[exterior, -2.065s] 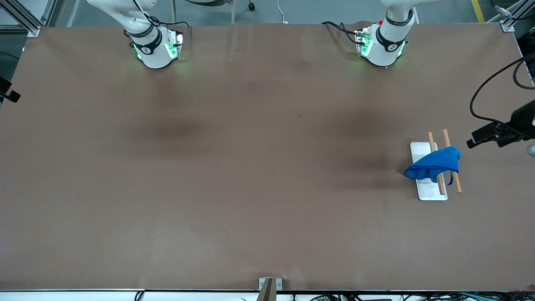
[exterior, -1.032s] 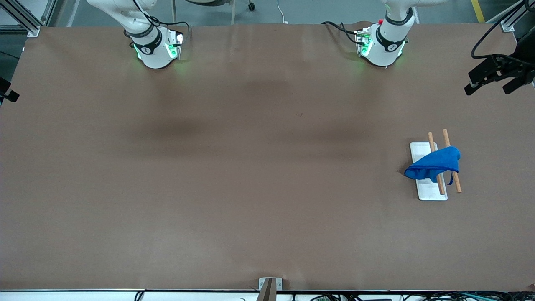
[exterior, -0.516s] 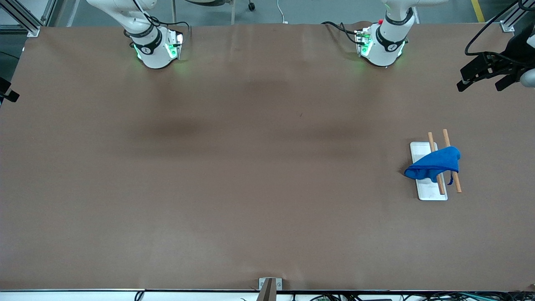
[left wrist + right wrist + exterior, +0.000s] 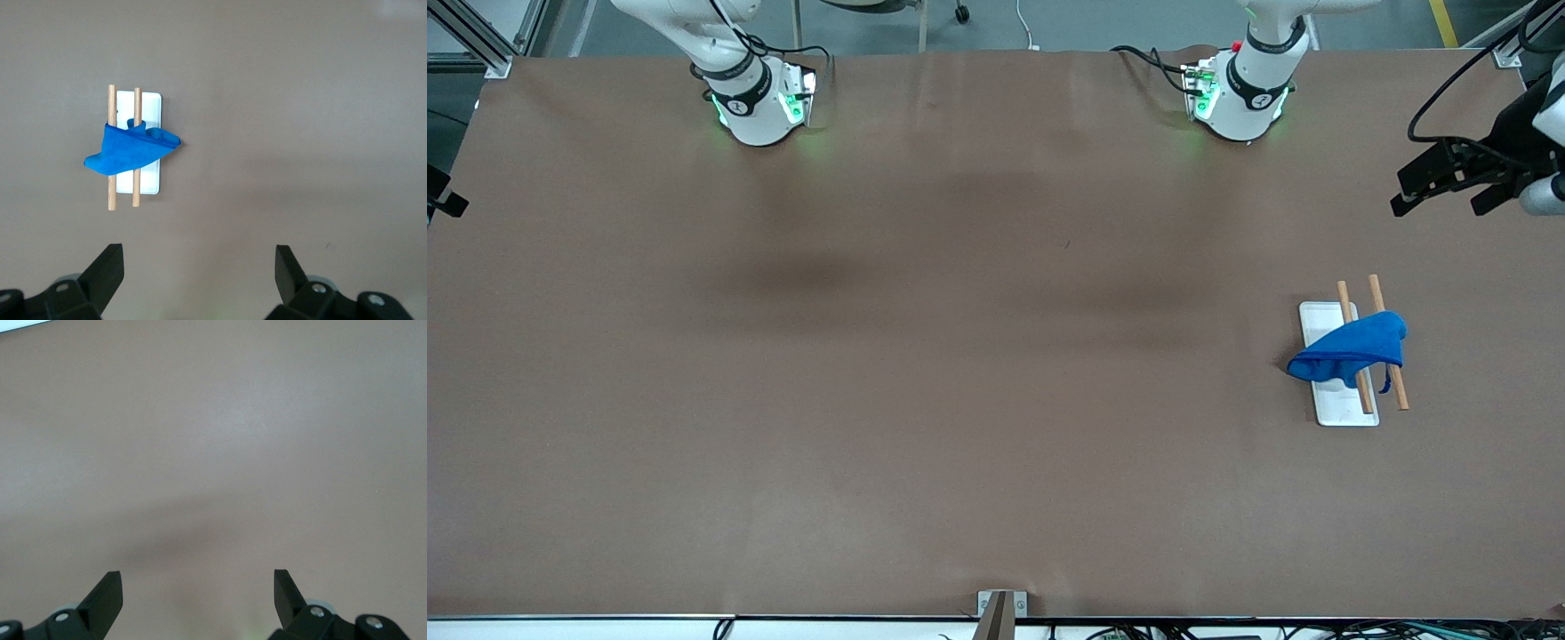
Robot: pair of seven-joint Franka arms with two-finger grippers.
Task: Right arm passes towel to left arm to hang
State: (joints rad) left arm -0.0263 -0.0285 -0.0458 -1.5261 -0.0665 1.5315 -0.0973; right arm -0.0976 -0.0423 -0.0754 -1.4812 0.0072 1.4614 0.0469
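The towel (image 4: 1352,351) hangs over two wooden rods (image 4: 1389,342) above a white base (image 4: 1336,404) at the left arm's end of the surface (image 4: 960,356); the left pincer (image 4: 1440,187) stands wide over the surface at about one o'clock from it; the right pincer (image 4: 198,593) stands wide over bare surface.

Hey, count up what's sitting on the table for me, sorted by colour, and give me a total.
Blue: 1, the towel draped over the rods
Wood-coloured: 2, the rods
White: 1, the flat base under the rods
Total: 4
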